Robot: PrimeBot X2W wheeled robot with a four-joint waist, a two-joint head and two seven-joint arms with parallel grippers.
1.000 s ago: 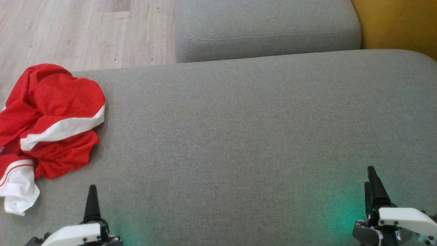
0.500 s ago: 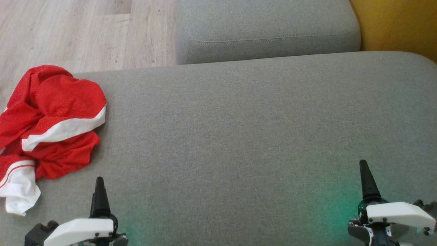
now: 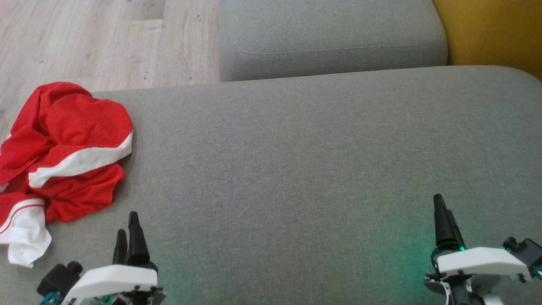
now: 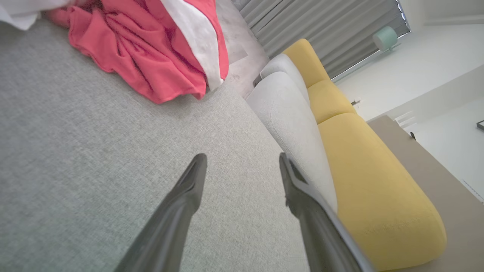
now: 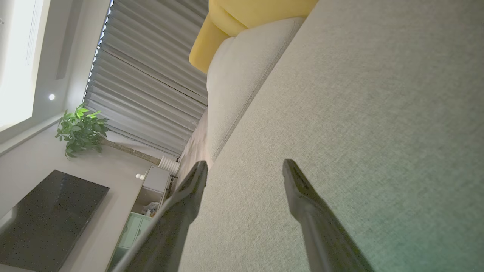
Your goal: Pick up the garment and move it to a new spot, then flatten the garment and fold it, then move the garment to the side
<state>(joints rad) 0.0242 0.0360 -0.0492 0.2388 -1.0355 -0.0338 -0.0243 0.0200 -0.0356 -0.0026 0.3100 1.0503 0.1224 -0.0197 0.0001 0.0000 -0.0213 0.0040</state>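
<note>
The left gripper (image 4: 242, 156) and right gripper (image 5: 245, 162) hung low over the cushion (image 3: 296, 169), each with its 2 fingers apart, empty. The crumpled red-and-white mesh garment (image 3: 76, 144) lay at the grey woven cushion's left edge, near the left gripper.

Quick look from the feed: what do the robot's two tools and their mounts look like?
The left tool and right tool match: each has two long, dark, tapering fingers rising from a white housing with small dark screws. A black block with teal bits sits beside each housing. A green light glows at the right tool's base.
</note>
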